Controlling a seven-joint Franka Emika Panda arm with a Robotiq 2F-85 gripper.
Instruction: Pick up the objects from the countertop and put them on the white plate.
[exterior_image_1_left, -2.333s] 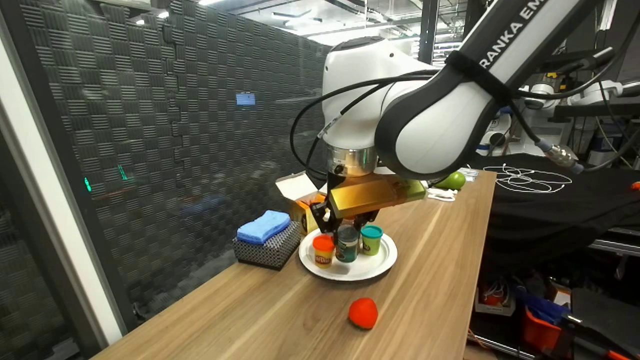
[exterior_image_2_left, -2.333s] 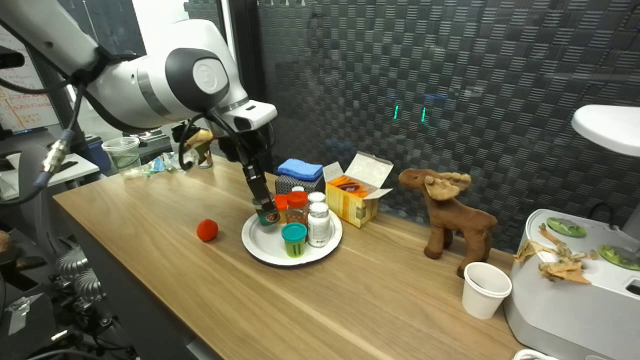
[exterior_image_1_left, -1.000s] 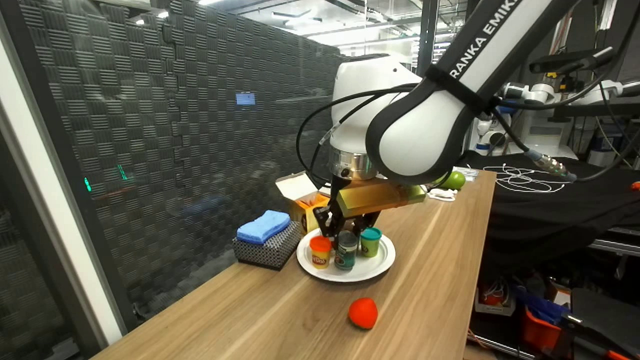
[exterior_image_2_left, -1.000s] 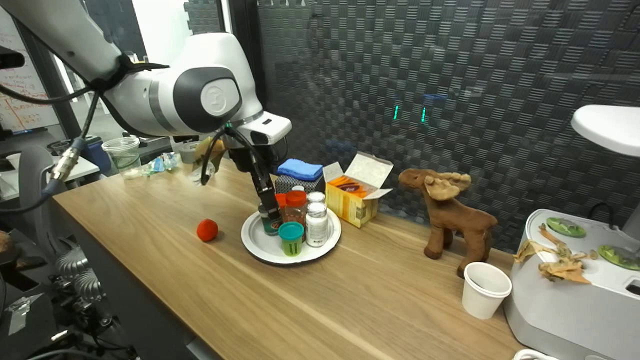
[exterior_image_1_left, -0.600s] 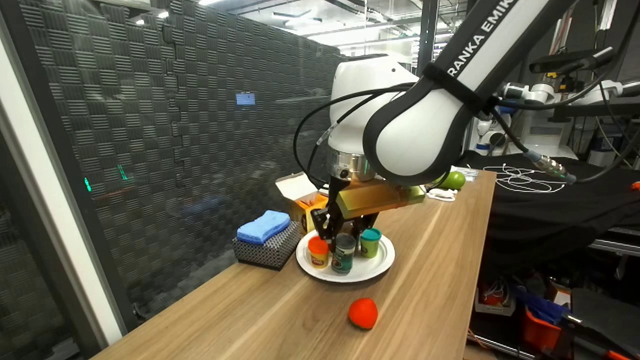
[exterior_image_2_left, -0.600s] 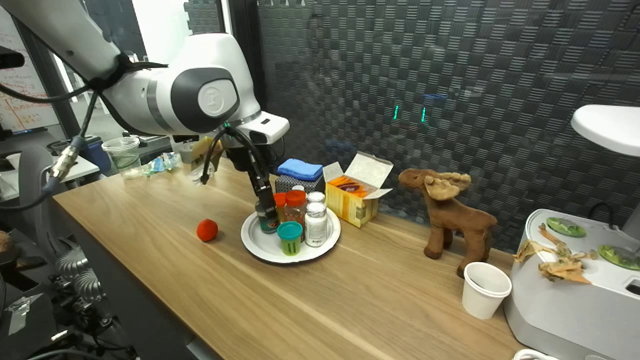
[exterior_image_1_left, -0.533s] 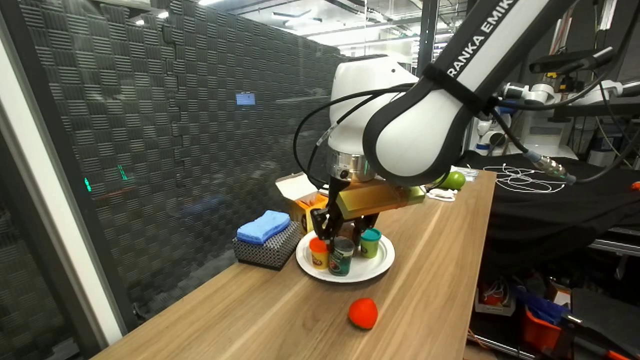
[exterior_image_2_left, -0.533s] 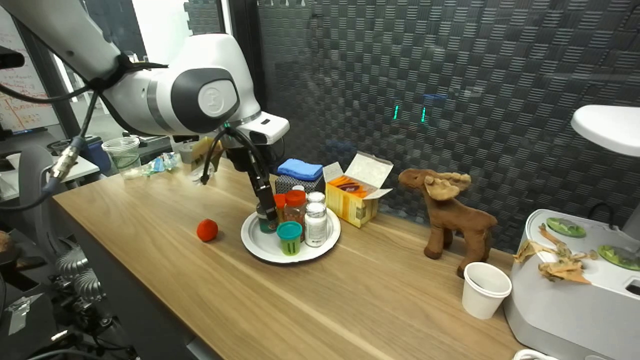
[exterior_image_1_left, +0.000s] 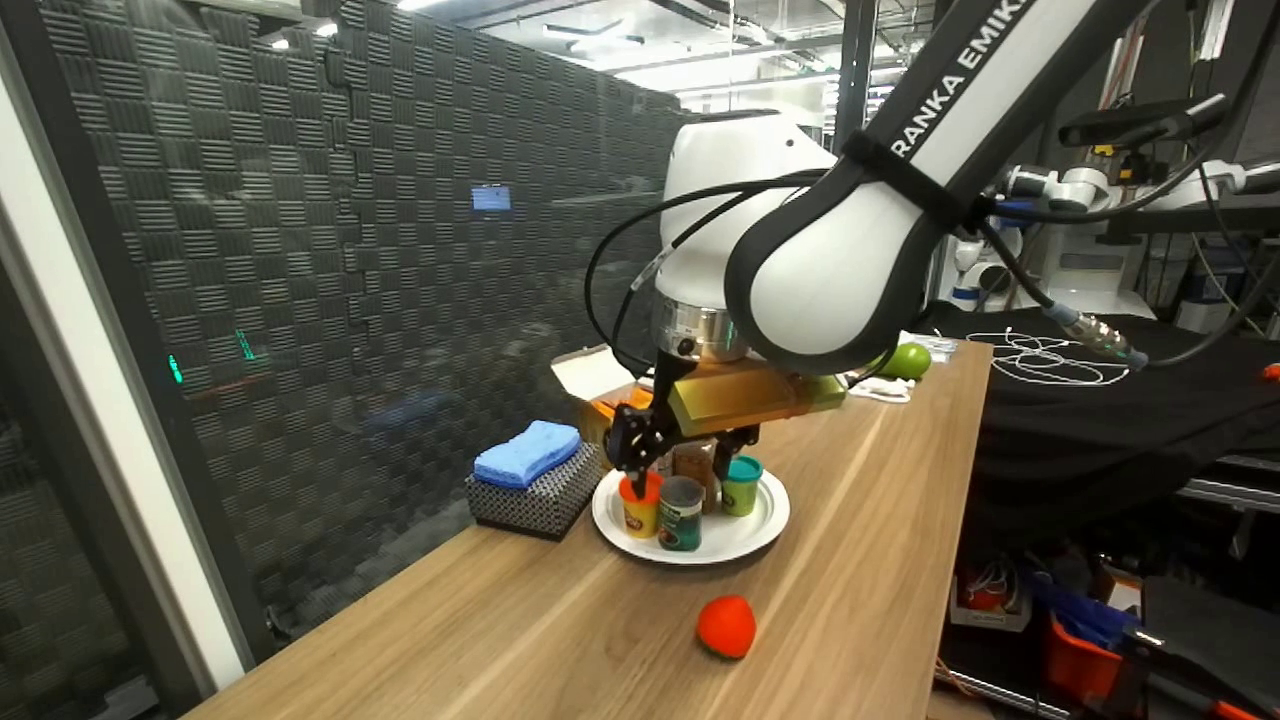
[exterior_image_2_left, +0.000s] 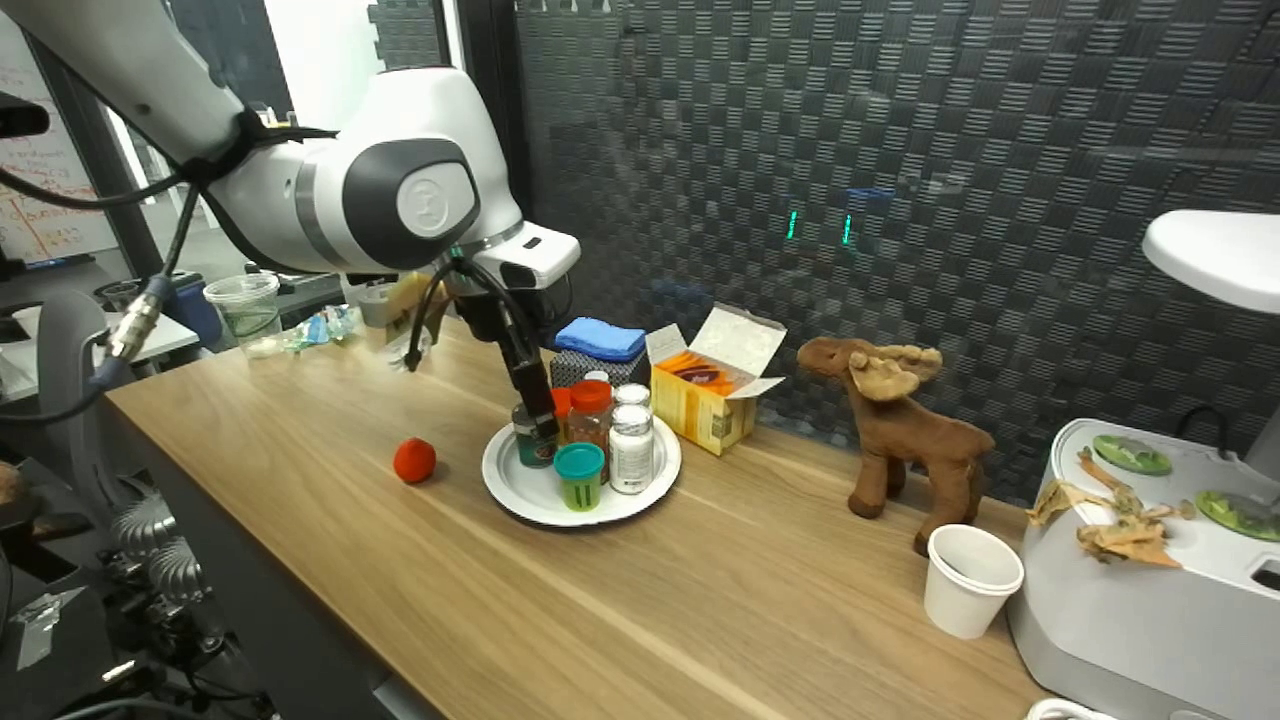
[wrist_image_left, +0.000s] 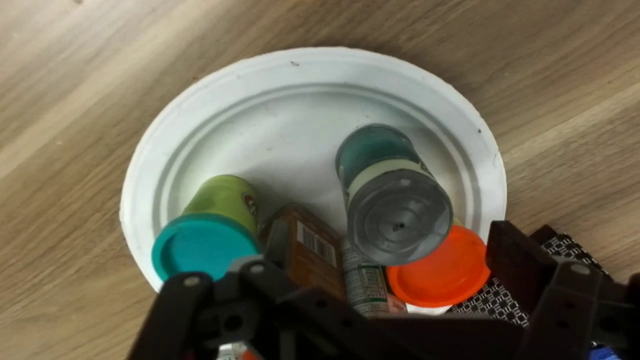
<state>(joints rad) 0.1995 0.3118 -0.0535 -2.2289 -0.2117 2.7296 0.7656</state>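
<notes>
End effector (exterior_image_1_left: 680, 482), jaws spread wider than a second earlier, stood off green can (wrist_image_left: 392, 195), which shared white plate (wrist_image_left: 310, 67) with two lidded tubs (wrist_image_left: 210, 225), red-lidded jar (exterior_image_2_left: 591, 412), white bottle (exterior_image_2_left: 632, 457); orange ball (exterior_image_1_left: 727, 627) lay on bench (exterior_image_1_left: 560, 640).

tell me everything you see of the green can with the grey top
The can is an upright cylinder: dark green body, pale band, print too small to read, grey plastic-looking top with concentric rings. It stands on the white plate beside the orange-lidded tub; whether those two touch is unclear. The gripper is open, seemingly not touching it.
</notes>
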